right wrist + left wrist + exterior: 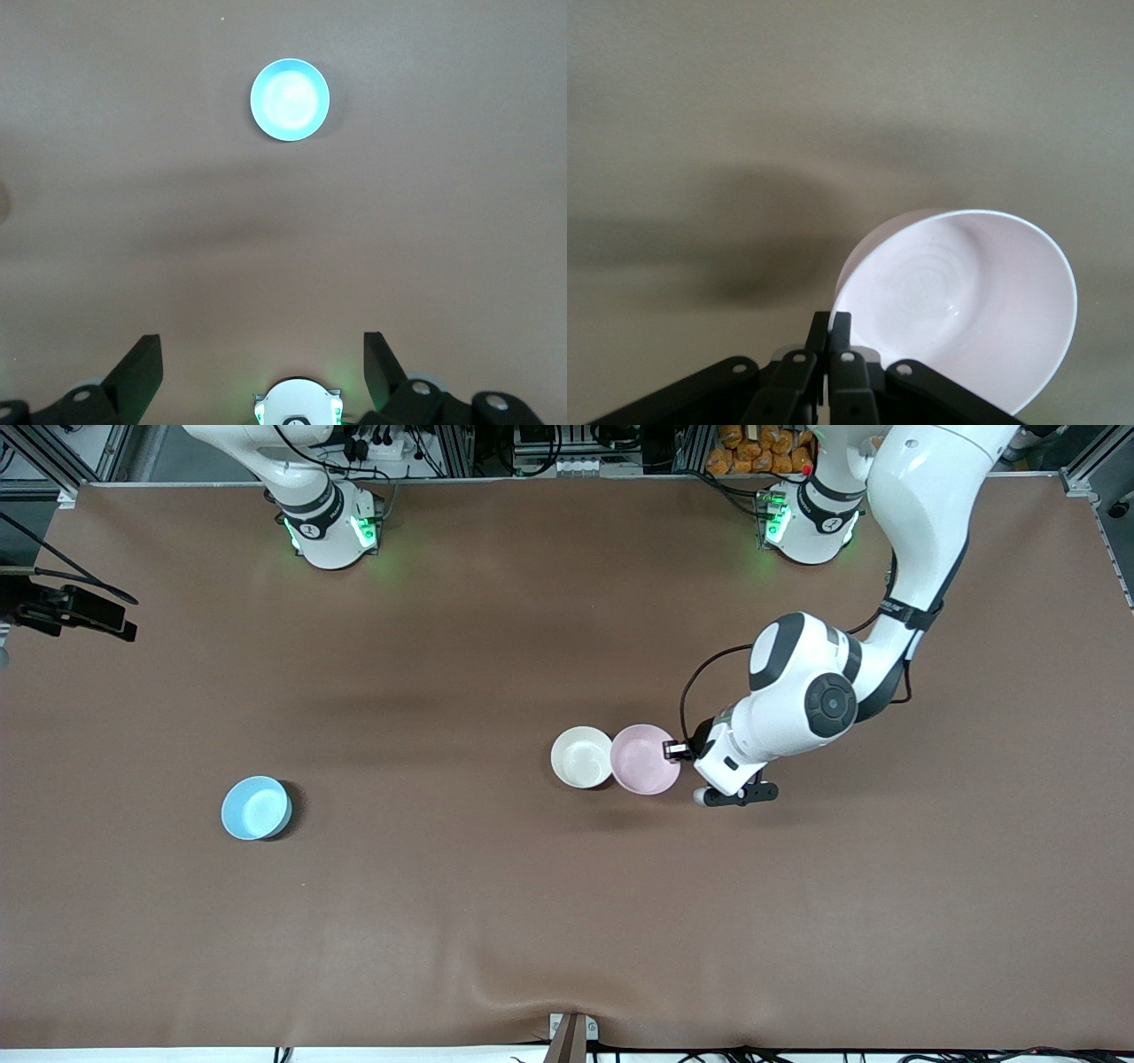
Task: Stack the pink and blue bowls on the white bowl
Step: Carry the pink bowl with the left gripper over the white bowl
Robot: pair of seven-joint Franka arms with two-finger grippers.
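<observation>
Front view: my left gripper [675, 750] is clamped on the rim of the pink bowl [644, 759], at the edge toward the left arm's end of the table. A rim pinch is, I judge, the only grip these narrow fingers can get on so wide a bowl. In the left wrist view the pink bowl looks tilted off the table [567, 921]. It overlaps the white bowl [581, 757] at the rim, so the carry across looks short. The blue bowl [256, 807] sits well apart, toward the right arm's end. My right gripper [263, 363] waits high over the table, fingers spread wide, holding nothing.
</observation>
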